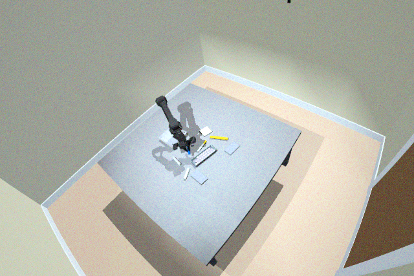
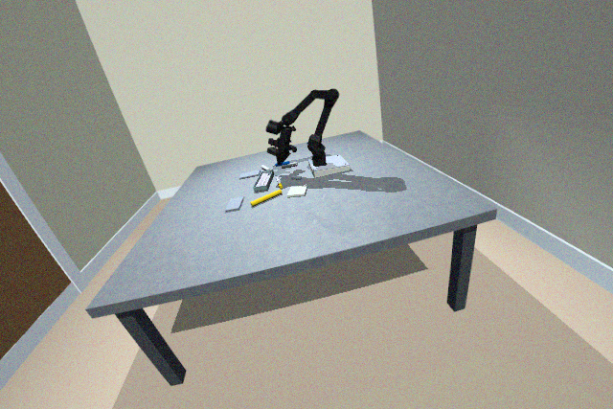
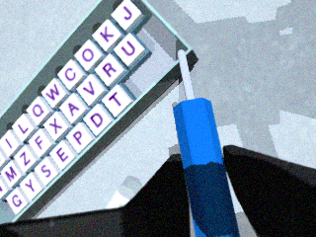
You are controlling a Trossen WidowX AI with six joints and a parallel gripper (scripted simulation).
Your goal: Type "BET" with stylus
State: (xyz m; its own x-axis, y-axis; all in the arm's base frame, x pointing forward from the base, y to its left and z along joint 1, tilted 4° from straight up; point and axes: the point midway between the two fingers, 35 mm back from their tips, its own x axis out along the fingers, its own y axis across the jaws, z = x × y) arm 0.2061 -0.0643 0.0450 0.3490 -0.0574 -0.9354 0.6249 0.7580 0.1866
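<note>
My gripper (image 1: 188,150) (image 2: 282,162) (image 3: 202,159) is shut on the blue stylus (image 1: 189,152) (image 3: 197,130), whose thin white tip points away from the fingers. The keyboard (image 1: 204,156) (image 2: 263,180) is a tray with white keys and purple letters, at the upper left of the wrist view. There the tip overlaps the tray's right corner, beyond the T and U keys, not over any key; its height cannot be told. The E key (image 3: 62,156) and the T key (image 3: 117,101) show in the row nearest the gripper. The B key is not visible in the wrist view.
A yellow bar (image 1: 218,138) (image 2: 266,197) and a white-and-yellow pen (image 1: 201,147) lie beside the keyboard. Two white sticks (image 1: 176,160) (image 1: 186,174) lie on its other side. Flat pads (image 1: 231,148) (image 1: 199,177) (image 1: 205,131) lie around it on the grey desk (image 1: 233,182) (image 2: 346,221).
</note>
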